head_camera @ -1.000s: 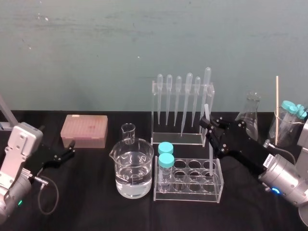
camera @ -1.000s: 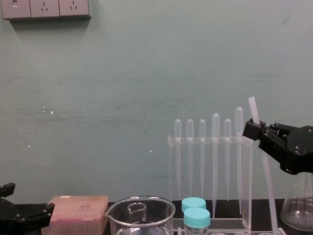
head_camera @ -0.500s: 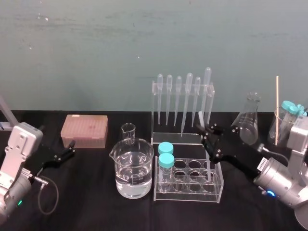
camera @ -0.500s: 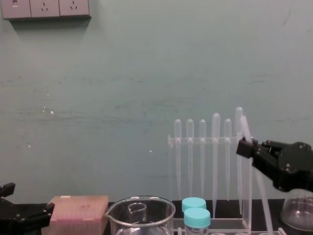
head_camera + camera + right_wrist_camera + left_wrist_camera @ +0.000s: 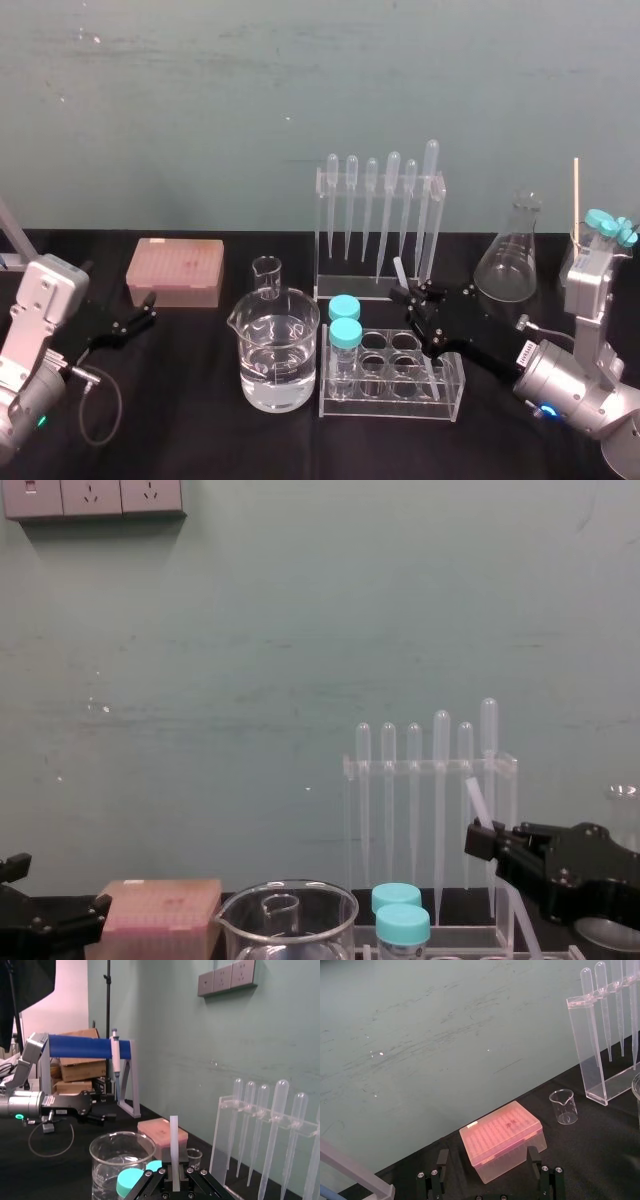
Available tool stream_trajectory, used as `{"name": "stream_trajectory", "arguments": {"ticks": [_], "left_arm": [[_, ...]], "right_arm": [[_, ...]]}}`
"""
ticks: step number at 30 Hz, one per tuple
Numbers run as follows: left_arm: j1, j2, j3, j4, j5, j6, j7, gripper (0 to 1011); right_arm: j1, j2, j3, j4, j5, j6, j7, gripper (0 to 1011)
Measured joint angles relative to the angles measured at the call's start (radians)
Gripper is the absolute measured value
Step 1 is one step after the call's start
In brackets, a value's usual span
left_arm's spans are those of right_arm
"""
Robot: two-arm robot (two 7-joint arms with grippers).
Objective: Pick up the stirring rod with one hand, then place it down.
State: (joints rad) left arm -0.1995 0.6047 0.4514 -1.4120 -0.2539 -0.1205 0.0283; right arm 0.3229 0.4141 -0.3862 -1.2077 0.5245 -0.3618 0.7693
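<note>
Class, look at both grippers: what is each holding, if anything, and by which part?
The right gripper grips the thin translucent-white stirring rod near its upper end; the left gripper is open and holds nothing.

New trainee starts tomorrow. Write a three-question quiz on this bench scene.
1. True or false: the right gripper is shut on the rod.
2. The rod's lower end goes into: A) the beaker, B) the tube rack, C) the flask.
3. What lies just ahead of the parked left gripper?

Key: 1 true; 2 B; 3 the pink box.
</note>
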Motion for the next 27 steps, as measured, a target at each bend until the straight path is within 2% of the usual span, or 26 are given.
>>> {"name": "stream_trajectory", "arguments": {"ticks": [6, 22, 26, 27], "left_arm": [[0.0, 0.0, 0.0, 0.0, 0.0, 0.0, 0.0, 1000], [0.0, 0.0, 0.0, 0.0, 0.0, 0.0, 0.0, 1000], [0.0, 0.0, 0.0, 0.0, 0.0, 0.0, 0.0, 1000], [0.0, 0.0, 0.0, 0.0, 0.0, 0.0, 0.0, 1000]], "right_arm": [[0.006, 0.0, -0.008, 0.009, -0.012, 0.015, -0.008, 66], [0.004, 0.001, -0.005, 0.007, -0.008, 0.011, -0.008, 68], [0.004, 0.001, -0.005, 0.007, -0.008, 0.011, -0.008, 124], [0.004, 0.001, -0.005, 0.007, -0.008, 0.011, -0.008, 174]]}}
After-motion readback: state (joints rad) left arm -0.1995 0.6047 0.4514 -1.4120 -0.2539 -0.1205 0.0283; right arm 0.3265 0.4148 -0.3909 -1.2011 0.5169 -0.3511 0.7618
